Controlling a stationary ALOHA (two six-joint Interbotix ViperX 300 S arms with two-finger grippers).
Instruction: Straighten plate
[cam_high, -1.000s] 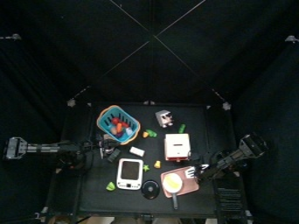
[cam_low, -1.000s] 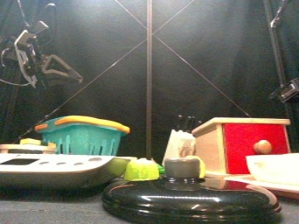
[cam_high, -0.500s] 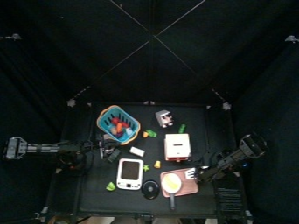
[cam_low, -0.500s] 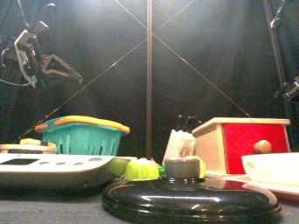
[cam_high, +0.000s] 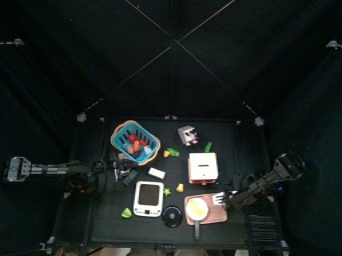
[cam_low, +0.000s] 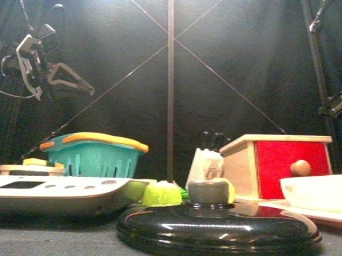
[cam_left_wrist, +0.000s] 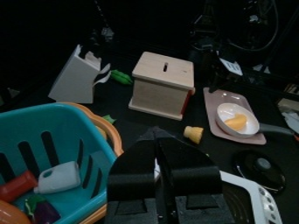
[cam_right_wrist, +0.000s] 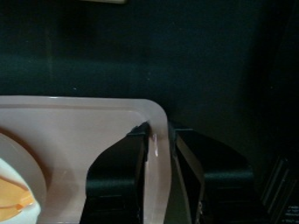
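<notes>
The salmon-pink plate (cam_high: 202, 208) lies low and right of centre on the worktop (cam_high: 107, 150). The right tool (cam_right_wrist: 162, 149) clamps its rim; the left tool (cam_left_wrist: 162, 164), jaws together, hangs at left.

Wooden box (cam_high: 202, 169) crowds plate (cam_high: 205, 208)

No lettering, number or brand can be read on anything here — every mark is too small or blurred.
</notes>
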